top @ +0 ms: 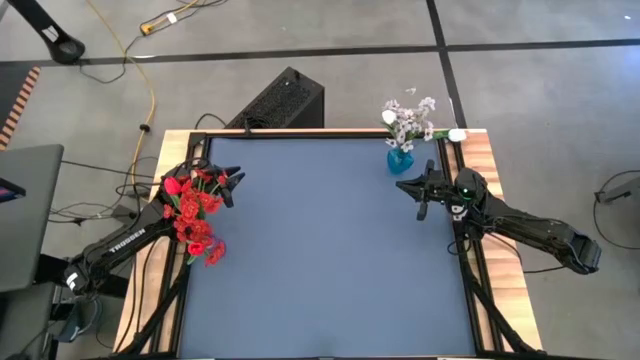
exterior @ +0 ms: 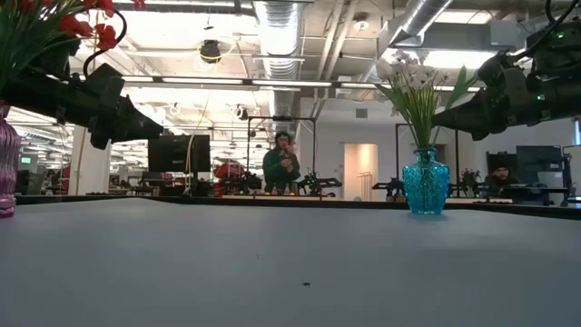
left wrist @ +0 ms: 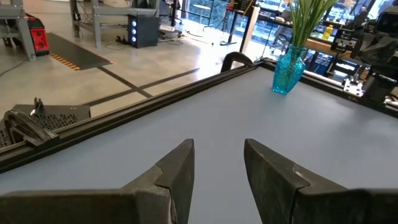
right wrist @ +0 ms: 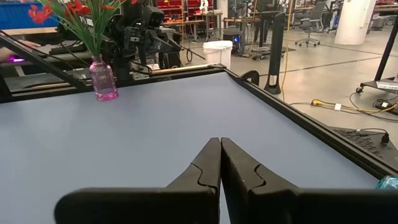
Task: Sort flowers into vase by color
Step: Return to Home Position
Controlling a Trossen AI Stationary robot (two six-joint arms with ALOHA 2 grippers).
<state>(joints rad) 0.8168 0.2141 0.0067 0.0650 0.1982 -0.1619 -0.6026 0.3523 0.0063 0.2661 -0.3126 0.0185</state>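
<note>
Red flowers (top: 196, 217) stand with their stems in a pink vase (right wrist: 102, 79) near the table's left edge. White flowers (top: 408, 121) stand in a turquoise vase (exterior: 425, 183) at the far right corner. My left gripper (left wrist: 217, 163) hovers open above the mat, beside the red bunch, holding nothing. My right gripper (right wrist: 220, 153) is shut and empty, raised over the mat just near of the turquoise vase (top: 399, 158).
A blue mat (top: 320, 250) covers the table inside a black frame (top: 470, 270). A black box (top: 280, 98) sits on the floor behind the far edge. People (exterior: 282, 163) stand in the room beyond. Open mat lies between the two vases.
</note>
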